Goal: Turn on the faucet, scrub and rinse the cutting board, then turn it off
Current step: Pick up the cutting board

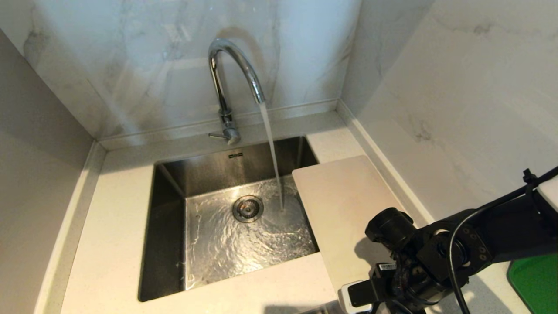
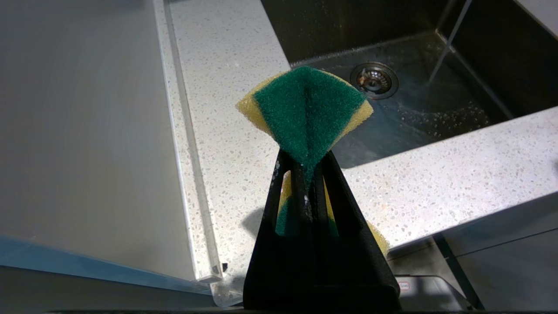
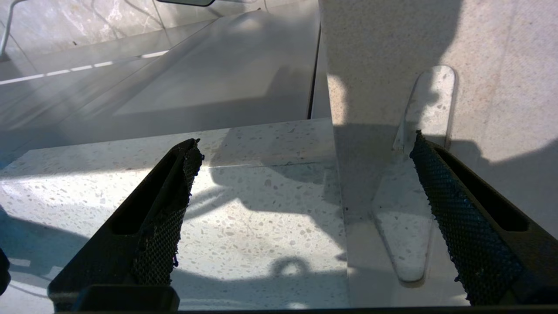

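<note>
On the table, right of the sink, the board lies flat and looks dry, one edge overhanging the basin, so scrubbing and rinsing are judged not yet begun. Water already runs from the faucet, so that step is done. Over the board's slot end, the right gripper has its jaws spread wide, empty. The left gripper, jaws pressed together, pinches a sponge.
</note>
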Robot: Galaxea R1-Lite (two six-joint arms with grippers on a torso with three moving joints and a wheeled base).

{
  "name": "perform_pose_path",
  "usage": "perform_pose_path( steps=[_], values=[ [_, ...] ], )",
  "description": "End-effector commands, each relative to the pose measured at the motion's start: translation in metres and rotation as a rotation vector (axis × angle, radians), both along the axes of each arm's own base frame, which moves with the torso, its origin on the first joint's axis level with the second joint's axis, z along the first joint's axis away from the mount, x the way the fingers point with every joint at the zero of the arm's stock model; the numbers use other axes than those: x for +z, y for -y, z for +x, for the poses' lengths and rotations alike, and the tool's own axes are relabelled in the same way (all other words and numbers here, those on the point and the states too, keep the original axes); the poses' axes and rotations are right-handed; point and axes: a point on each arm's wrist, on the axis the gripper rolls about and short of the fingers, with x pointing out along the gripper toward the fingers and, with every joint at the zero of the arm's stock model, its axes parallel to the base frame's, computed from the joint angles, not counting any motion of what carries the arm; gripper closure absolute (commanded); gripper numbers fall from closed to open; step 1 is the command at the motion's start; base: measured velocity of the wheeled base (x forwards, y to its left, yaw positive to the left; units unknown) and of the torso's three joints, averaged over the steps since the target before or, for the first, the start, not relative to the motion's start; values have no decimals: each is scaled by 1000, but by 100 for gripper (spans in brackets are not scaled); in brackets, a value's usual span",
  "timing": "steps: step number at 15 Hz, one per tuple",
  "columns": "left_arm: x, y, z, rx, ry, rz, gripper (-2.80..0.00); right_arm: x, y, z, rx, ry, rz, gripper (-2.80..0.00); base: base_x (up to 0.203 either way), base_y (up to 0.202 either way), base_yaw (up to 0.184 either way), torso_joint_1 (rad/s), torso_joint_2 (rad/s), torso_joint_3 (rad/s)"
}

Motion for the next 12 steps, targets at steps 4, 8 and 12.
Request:
perform_pose_path(
  steps=[4,8,12],
  values=[
    [0,0,0,0,-1,-1,0,-6,-1,2,10,-18,-9,-280,0,0,0,0,0,0],
    [0,0,0,-1,-1,-1,0,-14,-3,2,10,-46,-19,-280,0,0,0,0,0,0],
    [0,0,0,-1,-1,-1,0,-25,-8,4,22,-30,-12,-280,0,0,0,0,0,0]
  ],
)
